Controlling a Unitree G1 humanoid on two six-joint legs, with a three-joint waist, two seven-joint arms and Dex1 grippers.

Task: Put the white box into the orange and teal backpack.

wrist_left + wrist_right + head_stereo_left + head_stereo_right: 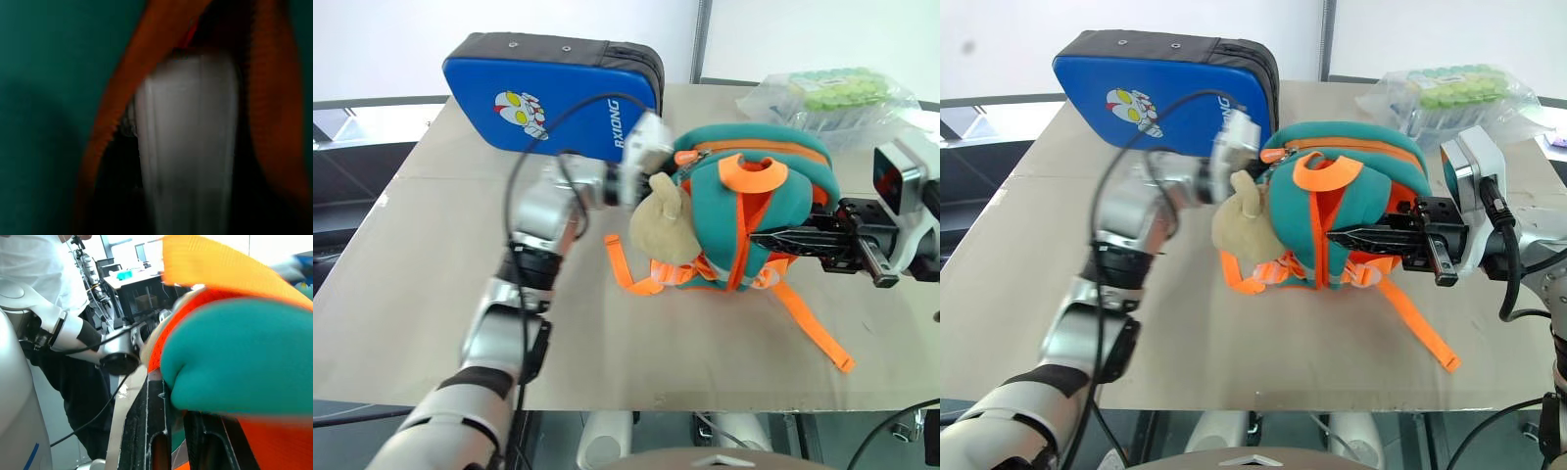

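Readable on the blue pad [555,94]: white capitals "XIONG" in the left eye view, running slantwise up the lower right part of the front face, first letter partly behind the left arm's cable. Beside it on the same face, toward the left, a cartoon masked-hero figure in red, white and yellow. In the right eye view, lettering mostly covered. No other legible text.

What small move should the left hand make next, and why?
Probably finish letting go and draw back out of the orange and teal backpack. The white box is already well inside the orange-edged opening, while the right hand grips the bag's edge.
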